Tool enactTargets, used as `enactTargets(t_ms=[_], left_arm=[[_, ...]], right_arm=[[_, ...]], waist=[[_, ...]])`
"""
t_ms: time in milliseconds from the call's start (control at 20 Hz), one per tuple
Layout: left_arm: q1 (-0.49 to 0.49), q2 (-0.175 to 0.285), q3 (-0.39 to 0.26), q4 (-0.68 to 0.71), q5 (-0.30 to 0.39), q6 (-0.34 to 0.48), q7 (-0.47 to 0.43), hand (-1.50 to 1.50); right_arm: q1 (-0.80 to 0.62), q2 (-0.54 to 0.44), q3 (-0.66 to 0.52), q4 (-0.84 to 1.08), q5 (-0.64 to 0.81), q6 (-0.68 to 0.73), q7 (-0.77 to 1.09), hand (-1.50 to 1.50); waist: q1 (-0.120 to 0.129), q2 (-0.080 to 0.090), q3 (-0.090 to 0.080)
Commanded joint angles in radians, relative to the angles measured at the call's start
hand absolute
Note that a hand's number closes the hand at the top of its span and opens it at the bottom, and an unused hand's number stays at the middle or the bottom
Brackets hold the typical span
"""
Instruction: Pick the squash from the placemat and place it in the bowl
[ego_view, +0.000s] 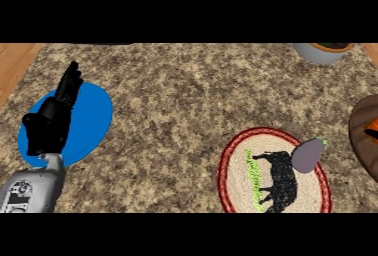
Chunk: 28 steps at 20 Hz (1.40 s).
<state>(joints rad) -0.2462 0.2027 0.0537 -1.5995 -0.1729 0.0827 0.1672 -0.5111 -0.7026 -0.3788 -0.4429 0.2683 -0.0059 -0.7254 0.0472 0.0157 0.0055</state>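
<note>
**Surface.** Counter (184, 100), speckled stone in tan, brown and grey, filling nearly the whole frame. A strip of pale wood (16, 65) shows beyond its upper left corner, and another sliver at the upper right edge. No more of the room is visible.

**Left hand** (46, 127), black, at the left of the frame on a grey forearm (29, 187) that enters from the lower left. Its fingers (70, 82) are straight and close together, pointing toward the top of the frame and holding nothing. The hand overlaps a blue plate.

**Blue plate** (92, 115), round and flat, left of centre, partly hidden by the hand and forearm.

**Placemat** (238, 150), oval and woven, straw-coloured with a red border, at lower right of centre and cut by the lower band. It bears a black animal figure (280, 180) and a thin green line (257, 182).

**Squash** (308, 154), a smooth grey-mauve oval, tilted, lying on the upper right part of the placemat with its upper end at the red border. It is well apart from the left hand.

**Bowl** (363, 125), brown, cut off at the right edge, just beside the placemat's upper right. A bit of orange shows on it; what it is cannot be told.

**Grey vessel** (317, 54), with a brown rim, at the upper right and cut by the top band.
</note>
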Motion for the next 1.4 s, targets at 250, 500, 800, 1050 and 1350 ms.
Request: enactTargets(t_ms=[250,500,800,1050,1350], left_arm=[[0.001,-0.021,-0.011,0.004,-0.019,0.015,0.006,0.00],[0.016,0.002,0.022,0.006,-0.005,0.005,-0.012,0.00],[0.017,0.009,0.035,0.015,0.001,0.000,-0.008,0.00],[0.032,-0.015,0.012,-0.017,-0.021,0.024,-0.008,0.00],[0.023,0.003,0.039,0.004,-0.017,0.023,-0.006,0.00]], right_arm=[[-0.101,-0.130,-0.103,0.220,-0.074,0.166,-0.091,-1.50],[-0.009,-0.252,-0.155,0.266,-0.129,0.370,-0.150,-1.50],[0.118,-0.288,-0.182,0.274,-0.172,0.576,-0.265,-1.50],[0.200,-0.294,-0.170,0.236,-0.177,0.651,-0.309,-1.50],[0.271,-0.267,-0.165,0.176,-0.203,0.672,-0.358,-1.50]], waist=[[-0.008,0.002,0.000],[-0.026,-0.004,0.000],[-0.043,-0.007,0.001],[-0.051,-0.010,0.003],[-0.062,-0.013,0.002]])
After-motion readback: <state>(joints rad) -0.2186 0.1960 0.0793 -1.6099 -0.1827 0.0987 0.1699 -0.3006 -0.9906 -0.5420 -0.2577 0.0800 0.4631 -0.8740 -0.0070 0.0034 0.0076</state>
